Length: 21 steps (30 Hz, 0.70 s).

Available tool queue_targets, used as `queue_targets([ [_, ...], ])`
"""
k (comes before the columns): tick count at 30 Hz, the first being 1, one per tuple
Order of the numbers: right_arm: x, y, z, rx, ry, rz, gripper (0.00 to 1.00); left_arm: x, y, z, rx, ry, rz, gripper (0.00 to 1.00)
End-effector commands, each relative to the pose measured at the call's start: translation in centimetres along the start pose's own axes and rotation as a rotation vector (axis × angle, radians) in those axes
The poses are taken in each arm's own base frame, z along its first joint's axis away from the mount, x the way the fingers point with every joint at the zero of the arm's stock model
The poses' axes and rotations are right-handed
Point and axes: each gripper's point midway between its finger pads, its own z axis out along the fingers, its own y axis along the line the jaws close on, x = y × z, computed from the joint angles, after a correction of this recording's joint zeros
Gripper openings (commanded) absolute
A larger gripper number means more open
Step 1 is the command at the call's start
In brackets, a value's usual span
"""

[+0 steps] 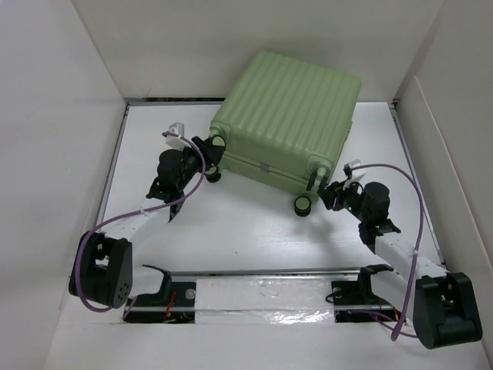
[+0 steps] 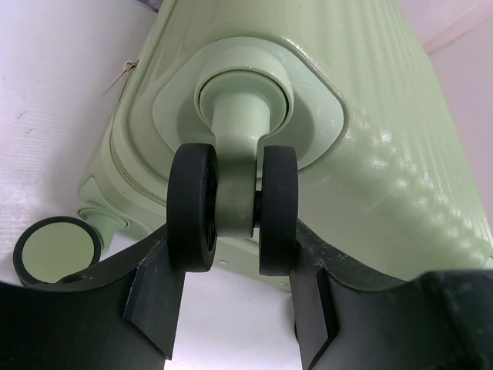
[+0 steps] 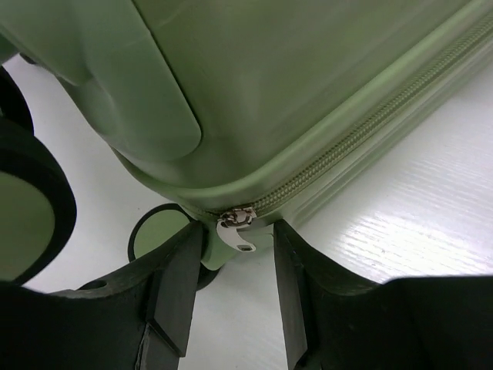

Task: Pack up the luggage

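Observation:
The luggage [image 1: 289, 108] is a pale green ribbed hard-shell suitcase lying flat and closed at the back of the white table. My left gripper [image 1: 206, 154] is at its near-left corner. In the left wrist view the black twin wheel [image 2: 192, 208] on its green stem sits between the fingertips, and my left gripper [image 2: 235, 254] is shut on it from both sides. My right gripper [image 1: 330, 189] is at the near-right corner. There my right gripper [image 3: 237, 239] stands open, its fingers either side of the silver zipper pull [image 3: 240, 231] without touching it.
White walls enclose the table on the left, right and back. Another wheel [image 1: 304, 204] sticks out toward the near side beside the right gripper, and a wheel [image 2: 55, 248] lies left of the left fingers. A metal rail [image 1: 262, 271] runs along the near edge.

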Motion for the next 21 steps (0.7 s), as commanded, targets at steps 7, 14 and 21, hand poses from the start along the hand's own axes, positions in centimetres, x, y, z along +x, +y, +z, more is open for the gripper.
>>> queue_targets([
  [7, -5.2, 1.0, 2.3, 0.055, -0.159, -0.052, 0.33, -7.7, -5.3, -0.6, 0.141, -0.289, 0.046, 0.0],
  [14, -4.7, 3.8, 1.4, 0.097, -0.236, 0.038, 0.0, -5.5, -6.1, -2.1, 0.216, -0.261, 0.028, 0.0],
  [21, -1.8, 11.8, 0.6, 0.177, -0.218, 0.052, 0.0, -0.2, -10.4, -2.5, 0.318, -0.167, 0.061, 0.0],
])
